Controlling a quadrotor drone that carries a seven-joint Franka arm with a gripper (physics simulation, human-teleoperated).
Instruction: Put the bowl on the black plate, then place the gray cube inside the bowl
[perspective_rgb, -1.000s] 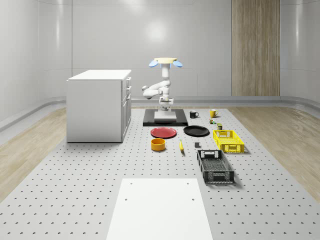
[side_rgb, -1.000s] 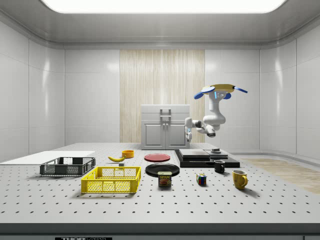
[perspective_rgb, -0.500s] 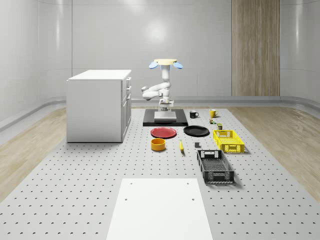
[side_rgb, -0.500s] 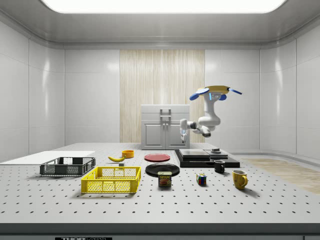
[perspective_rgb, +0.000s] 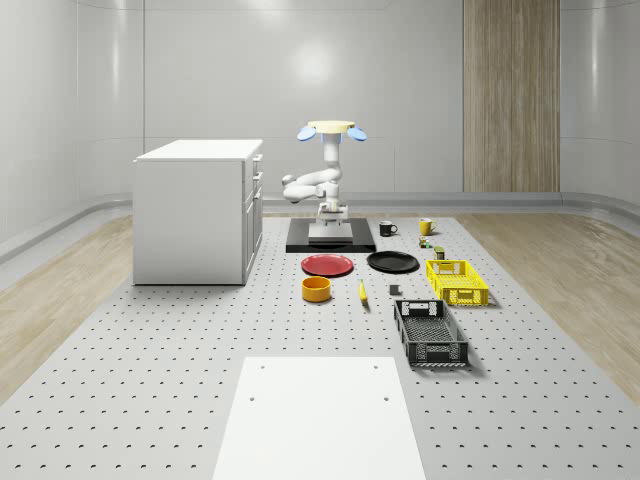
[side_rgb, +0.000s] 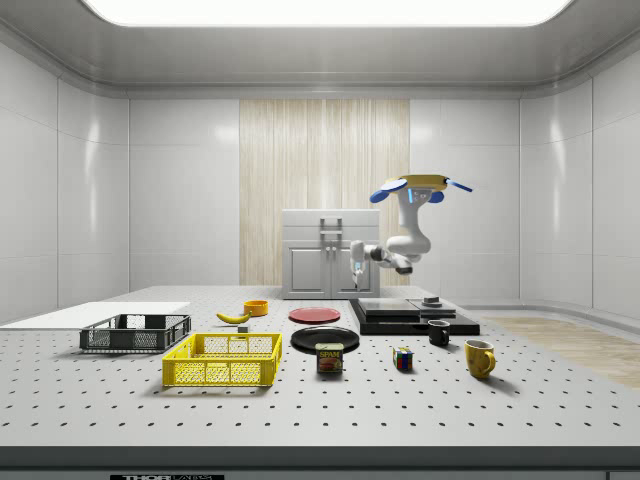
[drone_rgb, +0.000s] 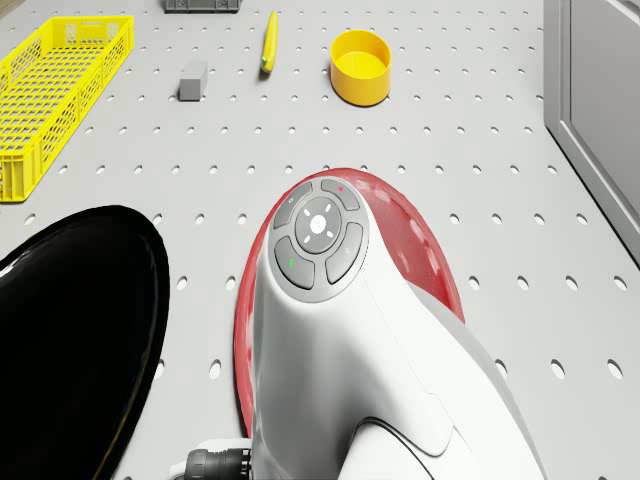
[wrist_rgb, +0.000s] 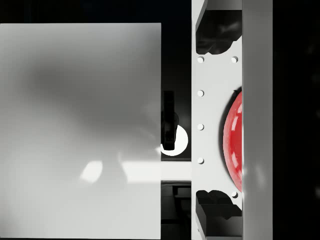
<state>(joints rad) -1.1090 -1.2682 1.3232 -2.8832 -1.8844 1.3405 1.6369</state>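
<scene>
Above the black launch pad (perspective_rgb: 330, 243) at the far end of the worktop (perspective_rgb: 200, 340), the drone (perspective_rgb: 331, 128) hovers with its arm folded forward, likely just setting off toward the goods. The tool (side_rgb: 356, 258) hangs over the pad's near edge; whether it is open I cannot tell, and it seems to carry nothing. The yellow bowl (perspective_rgb: 316, 289) sits well ahead of it, beyond the red plate (perspective_rgb: 327, 265). The black plate (perspective_rgb: 392, 262) lies beside the red one, and the gray cube (perspective_rgb: 394, 291) near the banana (perspective_rgb: 362, 292).
</scene>
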